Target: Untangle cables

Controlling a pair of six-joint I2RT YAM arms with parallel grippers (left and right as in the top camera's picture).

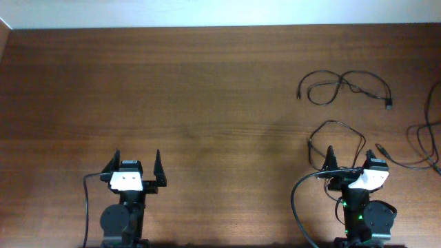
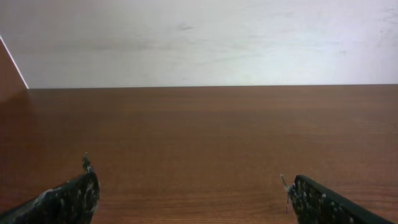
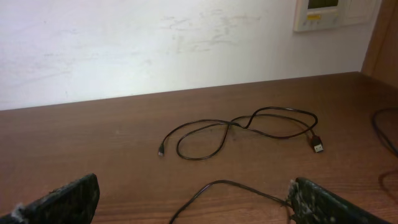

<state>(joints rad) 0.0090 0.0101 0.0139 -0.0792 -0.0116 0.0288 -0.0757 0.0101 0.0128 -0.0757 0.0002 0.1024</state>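
A thin black cable (image 1: 344, 88) lies in loose loops at the far right of the table, with a USB plug end (image 1: 388, 105). It also shows in the right wrist view (image 3: 236, 127). A second thin cable (image 1: 337, 131) loops just ahead of my right gripper (image 1: 349, 155) and trails back under it. In the right wrist view this cable (image 3: 249, 185) shows between the open fingers of the right gripper (image 3: 191, 190), lying on the table below them. My left gripper (image 1: 138, 155) is open and empty at the near left, and bare wood lies between its fingers (image 2: 186, 177).
More black cord (image 1: 431, 120) runs along the right table edge, also seen in the right wrist view (image 3: 382, 127). Thick black arm cables (image 1: 296, 200) hang by the arm bases. A white wall (image 3: 186, 43) stands behind the table's far edge.
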